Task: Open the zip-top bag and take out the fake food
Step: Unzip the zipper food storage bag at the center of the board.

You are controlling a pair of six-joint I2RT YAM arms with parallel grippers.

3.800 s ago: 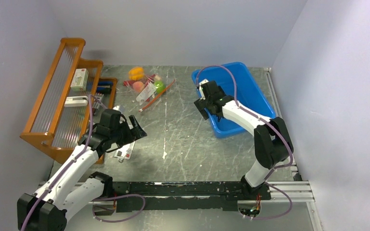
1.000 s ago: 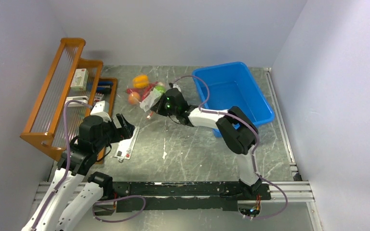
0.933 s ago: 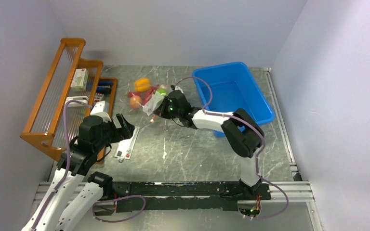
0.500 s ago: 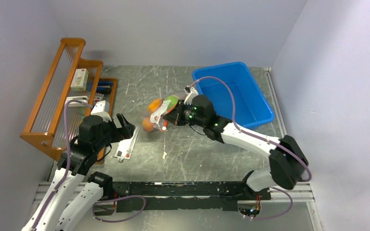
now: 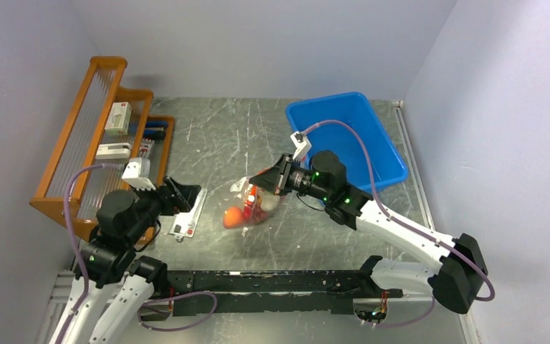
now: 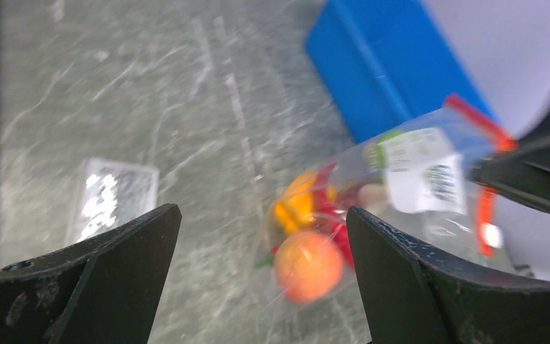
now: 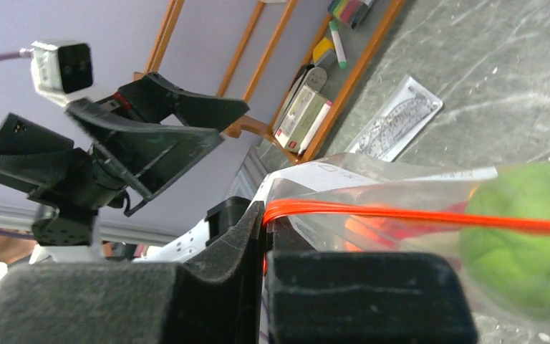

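The zip-top bag (image 5: 256, 203) hangs above the table's front middle, clear plastic with an orange-red zip strip (image 7: 415, 215) and a white label (image 6: 422, 168). My right gripper (image 5: 263, 181) is shut on the strip's end (image 7: 266, 215). Fake food fills the bag: a peach (image 6: 308, 265) lowest, a yellow pepper (image 6: 295, 204), red pieces and a green lime (image 7: 530, 229). My left gripper (image 5: 183, 196) stands open to the bag's left, apart from it. In the left wrist view the bag's lower part shows between its fingers (image 6: 261, 211).
A blue bin (image 5: 395, 169) stands at the back right. An orange wooden rack (image 5: 79, 143) with small boxes and pens lines the left side. A flat white card packet (image 5: 186, 216) lies on the table beside the left gripper.
The right gripper has carried the bag from the back of the table toward the front middle and lifted it. The left gripper has risen and turned and stays open.
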